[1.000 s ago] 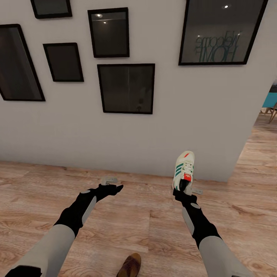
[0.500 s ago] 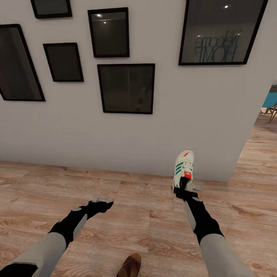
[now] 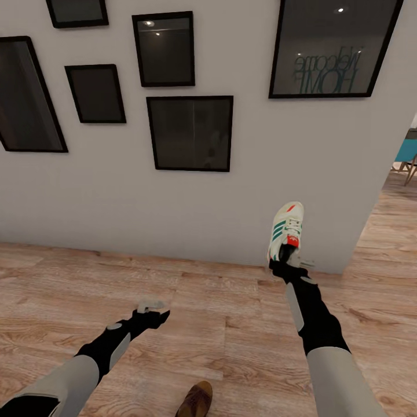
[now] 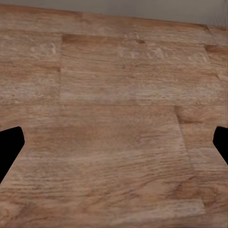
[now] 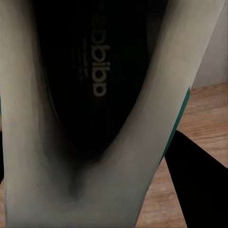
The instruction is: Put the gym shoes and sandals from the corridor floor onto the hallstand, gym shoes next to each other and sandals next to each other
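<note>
Head view high, facing wall [image 3: 231,191]; wrist views close, sharing floor [image 4: 114,118].

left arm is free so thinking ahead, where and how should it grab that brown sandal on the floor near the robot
Only the front of the brown sandal shows at the head view's lower edge, lying flat. Likely best from above, the open left gripper pinching its wide strap or a side edge; the strap itself is only partly in view.

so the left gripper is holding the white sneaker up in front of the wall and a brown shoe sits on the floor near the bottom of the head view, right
Not quite: the head view shows the right gripper holding the white sneaker, not the left. The left gripper is empty, low over the floor. The brown shoe part is correct.
</note>
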Robot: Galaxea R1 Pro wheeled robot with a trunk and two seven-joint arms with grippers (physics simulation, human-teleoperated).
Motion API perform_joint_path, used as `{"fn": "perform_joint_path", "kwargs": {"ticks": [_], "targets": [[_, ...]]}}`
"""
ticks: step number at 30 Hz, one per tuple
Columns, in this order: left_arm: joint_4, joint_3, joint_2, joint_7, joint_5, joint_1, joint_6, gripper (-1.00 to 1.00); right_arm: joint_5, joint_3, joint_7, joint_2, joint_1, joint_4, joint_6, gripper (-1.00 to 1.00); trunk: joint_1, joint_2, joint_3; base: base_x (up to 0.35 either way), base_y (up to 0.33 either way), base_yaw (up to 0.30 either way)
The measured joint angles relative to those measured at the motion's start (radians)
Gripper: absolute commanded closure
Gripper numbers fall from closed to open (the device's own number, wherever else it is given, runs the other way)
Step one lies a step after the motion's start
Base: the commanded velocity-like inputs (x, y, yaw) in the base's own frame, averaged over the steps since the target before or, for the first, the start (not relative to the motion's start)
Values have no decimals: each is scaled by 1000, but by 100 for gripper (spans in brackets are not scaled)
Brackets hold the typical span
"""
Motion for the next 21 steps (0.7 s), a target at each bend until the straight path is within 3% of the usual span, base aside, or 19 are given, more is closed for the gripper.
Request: {"fn": "perform_joint_path", "kwargs": {"ticks": [4,15,21], "targets": [[11,-1,-1,0,0,0,-1,-100,0,-1,0,0,0,-4,4,100,0,0,-1,0,0,0],[21,-2,-4,-2,1,1,-1,-100,-2,-2,0,-1,0,-5,5,100,5,-2,-59,0,0,-4],[58,-2,-7,-2,-1,5,-2,-100,-2,-2,0,-2,0,-5,5,100,8,-4,-92,0,0,-127]]}}
